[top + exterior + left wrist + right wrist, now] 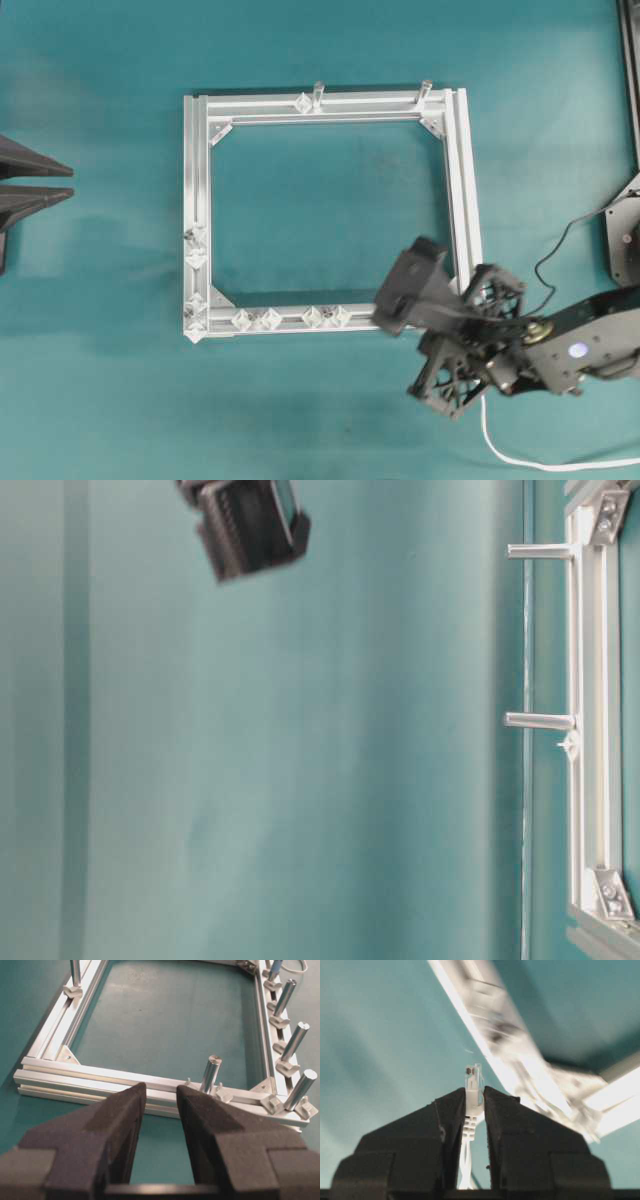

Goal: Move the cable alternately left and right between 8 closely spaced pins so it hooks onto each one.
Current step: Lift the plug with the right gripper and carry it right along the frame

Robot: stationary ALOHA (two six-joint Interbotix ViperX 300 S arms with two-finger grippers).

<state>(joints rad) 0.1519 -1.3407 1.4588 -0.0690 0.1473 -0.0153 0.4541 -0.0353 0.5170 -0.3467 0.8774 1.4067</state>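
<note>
On teal table (100,400), left claw (160,1102) gapes; right claw (475,1105) clamps cable (472,1087).

Right arm (560,350): matte black links, open lattice-pattern bracket work at wrist, brass-coloured round fitting mid-link, small white glowing dot on upper housing, thin black wire looping off rear. Boxy black camera block at wrist.
Right gripper (474,1097): two black wedge-shaped fingers (507,1125), rough foam-like texture.
Left gripper (160,1105): same black wedge fingers, grainy surface, flat crossbar at base.
</note>
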